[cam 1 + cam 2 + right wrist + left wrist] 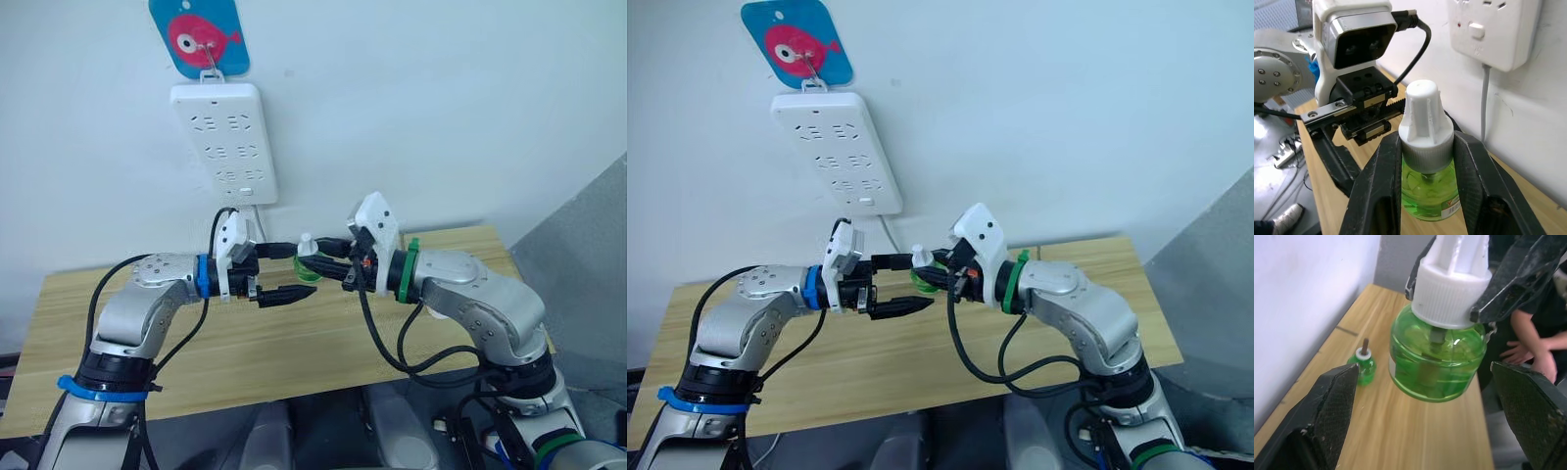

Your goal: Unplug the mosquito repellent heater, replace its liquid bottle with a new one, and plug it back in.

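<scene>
My right gripper is shut on a green liquid bottle with a white ribbed cap, and holds it in the air above the wooden table. Its fingers clamp the bottle's cap. My left gripper is open, with one finger on each side of the bottle and neither touching it. A second, smaller green bottle with a bare brown wick stands upright on the table near the wall. The mosquito repellent heater is on the table, mostly hidden behind my right arm.
A white power strip hangs on the wall under a blue fish hook, with its cable running down behind the table. A person's arm shows beyond the table's end. A grey panel stands at the right.
</scene>
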